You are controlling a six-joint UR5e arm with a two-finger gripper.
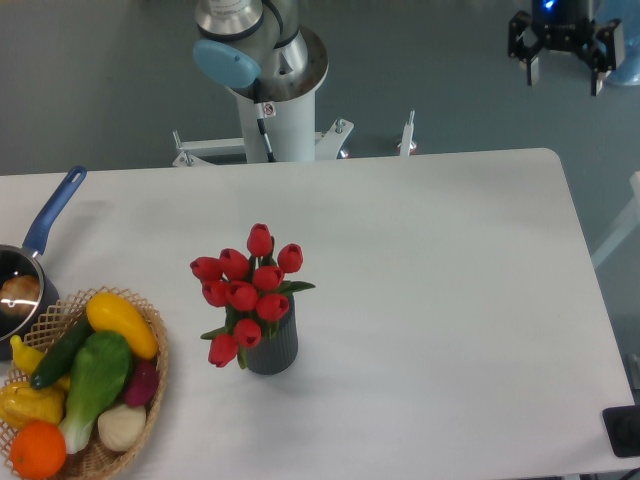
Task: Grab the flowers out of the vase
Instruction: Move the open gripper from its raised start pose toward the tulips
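Observation:
The flowers [246,290], a bunch of red tulips with closed buds and green leaves, stand upright in the vase [273,347]. That vase is small, dark grey and ribbed, and sits a little left of the table's middle. My gripper [563,76] hangs at the top right of the view, beyond the table's far right corner and far from the flowers. Its two black fingers [531,68] point down and stand apart, with nothing between them. The stems are hidden inside the vase.
A wicker basket [155,372] of vegetables and fruit sits at the front left. A blue-handled saucepan [52,214] lies at the left edge. The arm's base [270,90] rises behind the table's far edge.

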